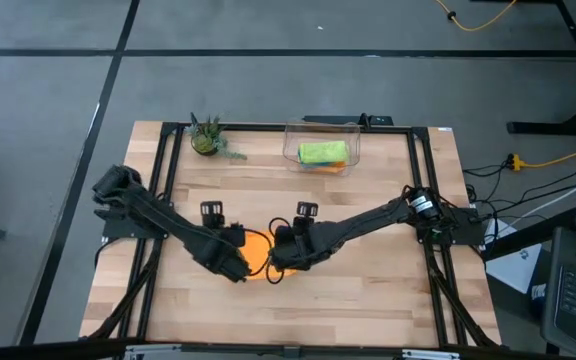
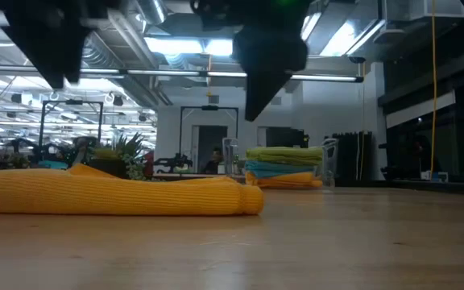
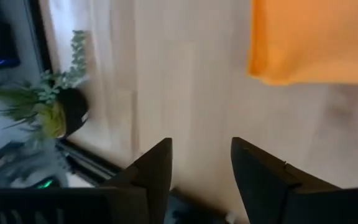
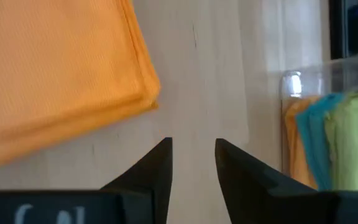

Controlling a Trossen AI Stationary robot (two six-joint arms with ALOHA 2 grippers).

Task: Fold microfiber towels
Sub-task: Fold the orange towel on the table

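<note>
- Folded orange towel [image 1: 256, 252] flat on table [image 1: 368, 290]; both grippers, left [image 3: 201, 165] and right [image 4: 192, 158], hovering, jaws open, empty.
- Probably next: carrying it to bin [image 1: 321, 152].

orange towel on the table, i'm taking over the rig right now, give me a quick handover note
Left gripper: open, empty, above the table beside the orange towel.
Right gripper: open, empty, on that towel's other side.
Orange towel: lies folded near the table's middle, between both arms, not gripped.
Clear bin at the far edge: holds a stack of folded towels, lime green on top, teal under it, orange at the bottom.
Done: three towels binned, fourth looks folded.
Left: likely one more fold if needed, then move it to the bin.
</note>
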